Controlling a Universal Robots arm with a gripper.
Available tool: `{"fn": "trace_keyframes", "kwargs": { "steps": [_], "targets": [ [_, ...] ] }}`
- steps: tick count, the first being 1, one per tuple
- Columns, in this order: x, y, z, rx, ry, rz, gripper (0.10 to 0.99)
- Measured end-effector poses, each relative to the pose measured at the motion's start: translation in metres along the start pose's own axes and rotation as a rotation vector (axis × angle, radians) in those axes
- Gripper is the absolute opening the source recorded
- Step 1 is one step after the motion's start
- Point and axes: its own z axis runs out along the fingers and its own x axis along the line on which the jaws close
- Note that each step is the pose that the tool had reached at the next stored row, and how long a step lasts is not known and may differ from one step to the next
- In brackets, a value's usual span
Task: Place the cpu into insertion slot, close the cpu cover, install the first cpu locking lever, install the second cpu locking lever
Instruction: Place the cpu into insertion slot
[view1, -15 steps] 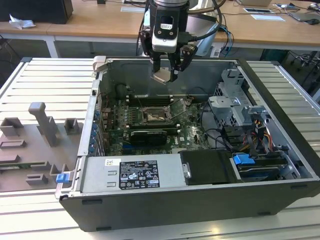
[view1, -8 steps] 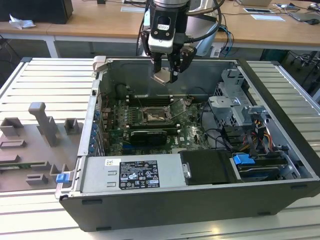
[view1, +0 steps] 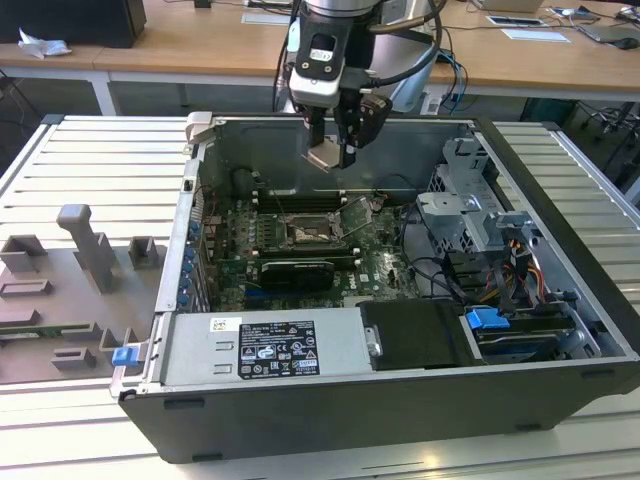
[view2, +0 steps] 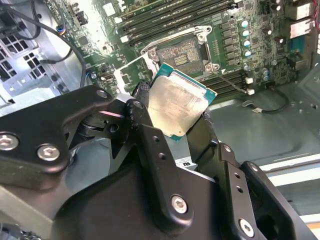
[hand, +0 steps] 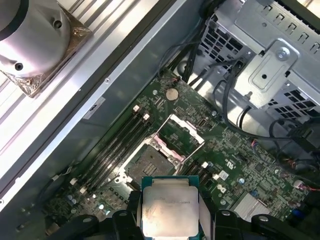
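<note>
The cpu (view2: 181, 106) is a small flat square with a dull, smudged silvery-beige metal top and a thin green edge showing around it. The gripper (view1: 329, 152) pinches it by two opposite edges, its black fingers (view2: 138, 111) set wide apart on the chip so that the metal top faces out. In the exterior view the arm comes down from 12 o'clock with its wrist pointing down into the open computer case (view1: 400, 405), and the chip hangs tilted in the air, clear of the green motherboard (view1: 385, 262). The insertion slot (view1: 305, 232) lies bare on that board at about 6 o'clock from the held chip, well apart from it. The cpu cover (view1: 356, 214) stands swung up on its hinge at about 2 o'clock from the slot. Long black memory slots (view1: 300, 200) run just beside the socket at its 12 o'clock.
</note>
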Motion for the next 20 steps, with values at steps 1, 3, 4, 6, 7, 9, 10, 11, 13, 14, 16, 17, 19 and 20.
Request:
{"fn": "trace_keyframes", "kwargs": {
  "steps": [1,3,4,6,7,9,10,11,13,14,16,17,19,20],
  "targets": [
    [0.0,0.0,0.0002,0.0,-0.001,0.006,0.541],
    [0.0,-0.0001,0.0007,0.001,-0.0038,0.026,0.541],
    [0.0,-0.0001,0.0011,0.001,-0.005,0.037,0.541],
    [0.0,-0.0001,0.0016,0.001,-0.007,0.056,0.541],
    [0.0,-0.0001,0.0018,0.002,-0.0086,0.068,0.541],
    [0.0,-0.0002,0.0024,0.003,-0.0125,0.098,0.541],
    [0.0,-0.0002,0.0028,0.003,-0.0139,0.114,0.541],
    [0.0,-0.0003,0.0031,0.002,-0.0155,0.132,0.541],
    [0.0,-0.0003,0.0035,0.003,-0.0171,0.151,0.541],
    [0.0,-0.0003,0.0037,0.002,-0.0179,0.159,0.541],
    [0.0,-0.0003,0.0041,0.002,-0.0195,0.178,0.541],
    [0.0,-0.0003,0.0043,0.002,-0.0201,0.186,0.541],
    [0.0,-0.0004,0.0048,0.002,-0.0219,0.207,0.541],
    [0.0,-0.0004,0.0053,0.002,-0.0232,0.224,0.541]
  ]
}}
